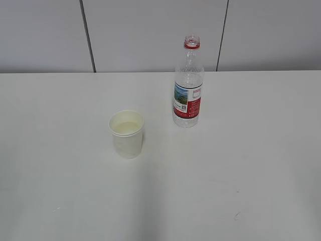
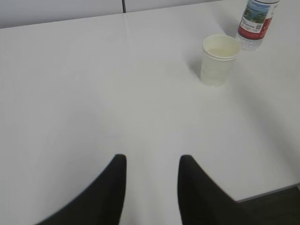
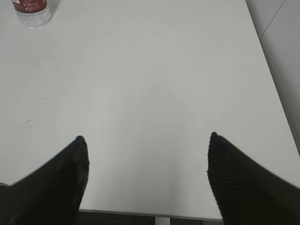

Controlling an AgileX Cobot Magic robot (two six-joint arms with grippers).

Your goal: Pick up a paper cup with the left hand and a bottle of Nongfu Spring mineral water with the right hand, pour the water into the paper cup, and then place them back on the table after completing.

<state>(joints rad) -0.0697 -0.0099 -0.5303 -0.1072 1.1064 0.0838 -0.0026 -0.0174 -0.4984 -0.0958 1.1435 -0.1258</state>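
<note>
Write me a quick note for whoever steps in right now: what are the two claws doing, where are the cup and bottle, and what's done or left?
Left claw: open, empty, hovering over the white table, well short of the cup.
Right claw: wide open, empty, far from the bottle.
Small white paper cup: upright on the table, holding what looks like water.
Clear plastic bottle with red label: upright behind and right of the cup, uncapped, nearly empty.
Done: pouring appears finished; both items stand on the table.
Left: apparently nothing except parking the arms.
</note>
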